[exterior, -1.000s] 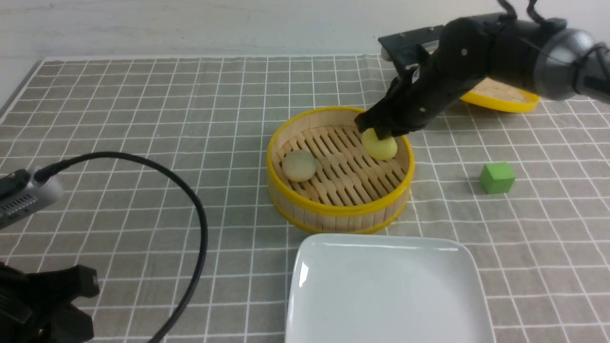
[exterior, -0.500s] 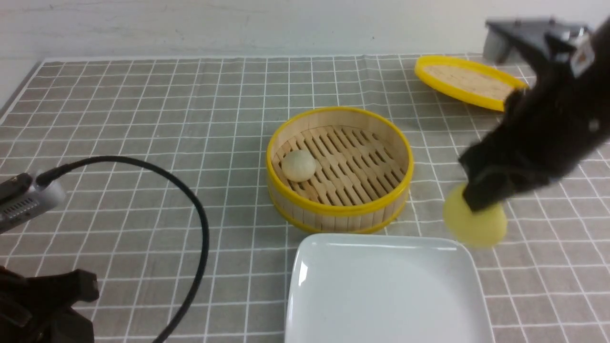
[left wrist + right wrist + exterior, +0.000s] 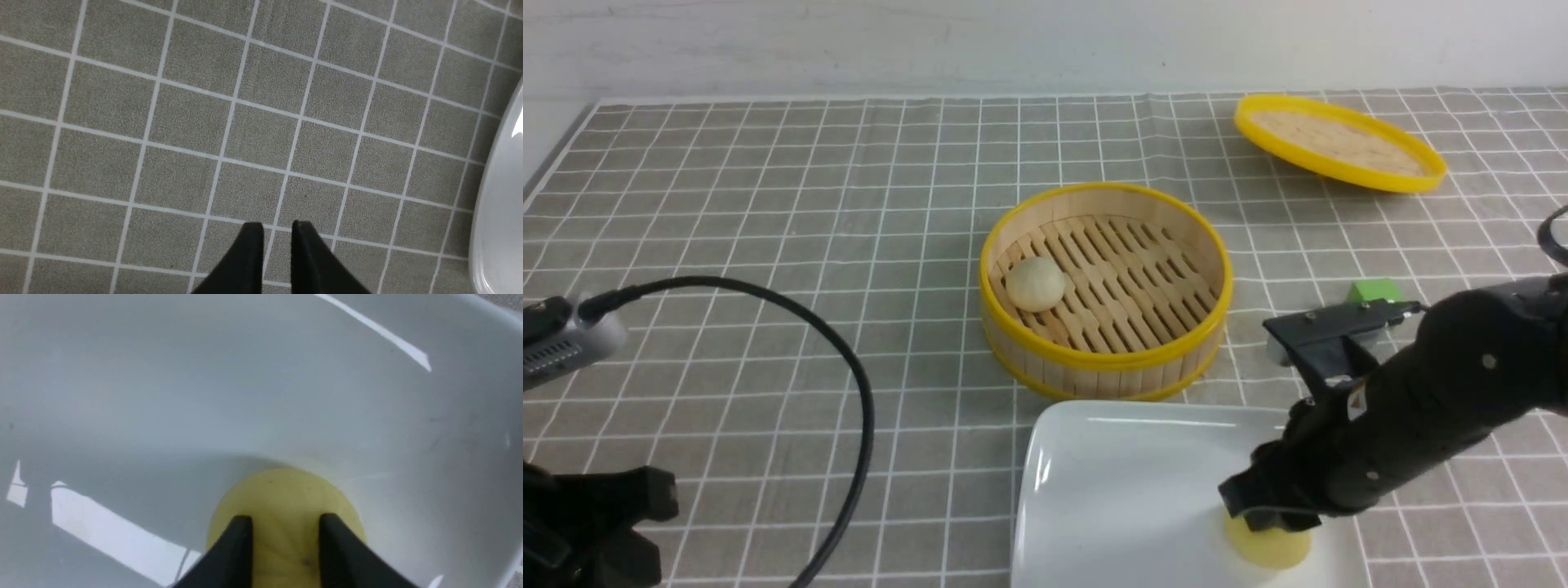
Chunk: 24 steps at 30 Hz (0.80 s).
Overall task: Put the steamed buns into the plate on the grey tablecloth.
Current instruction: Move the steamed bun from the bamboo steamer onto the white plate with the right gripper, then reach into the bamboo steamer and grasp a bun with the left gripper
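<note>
Yellow bun on plate, right gripper parted over it, left gripper slightly apart, empty, pale bun in steamer.

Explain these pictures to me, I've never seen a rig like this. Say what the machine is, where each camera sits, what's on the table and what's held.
This is a robot with two arms, each ending in a two-fingered claw. The wide picture looks forward from between the arms; the other two come from cameras on each wrist. On the grey tablecloth stand a steamer basket holding a pale bun, its lid farther back, a green cube and a white plate. The right claw sits over the yellow bun, which rests on the plate; its fingers are apart, but I cannot tell whether they grip it. The left claw hangs over bare cloth beside the plate, fingers slightly apart, holding nothing.
</note>
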Each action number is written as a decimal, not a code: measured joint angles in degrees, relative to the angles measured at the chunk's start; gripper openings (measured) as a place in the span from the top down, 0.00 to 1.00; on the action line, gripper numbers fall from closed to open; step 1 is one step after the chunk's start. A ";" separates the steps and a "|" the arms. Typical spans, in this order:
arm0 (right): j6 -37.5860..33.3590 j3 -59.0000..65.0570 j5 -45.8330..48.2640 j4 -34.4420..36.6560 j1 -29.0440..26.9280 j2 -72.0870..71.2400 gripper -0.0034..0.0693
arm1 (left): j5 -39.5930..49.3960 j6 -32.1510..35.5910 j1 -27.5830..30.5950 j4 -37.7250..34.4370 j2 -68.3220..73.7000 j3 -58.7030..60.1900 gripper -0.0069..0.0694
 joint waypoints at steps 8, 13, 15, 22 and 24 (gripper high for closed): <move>0.00 -12.23 18.37 -2.15 0.00 -2.09 0.40 | 1.38 0.57 0.00 -4.13 2.22 -8.10 0.62; 0.00 -16.70 27.20 -5.32 0.00 -9.45 0.60 | 4.17 3.80 0.00 -9.94 7.79 -14.26 0.54; 0.00 -16.83 31.06 -6.28 0.00 -13.53 0.74 | 4.43 5.92 0.00 -12.22 10.77 -16.04 0.51; 0.84 -16.83 39.02 -7.72 0.00 -29.48 0.97 | 4.78 11.70 -9.02 -20.75 22.74 -22.22 0.50; 2.06 -16.83 39.63 -8.06 0.00 -34.25 0.97 | 4.33 11.95 -13.39 -21.07 28.14 -26.14 0.50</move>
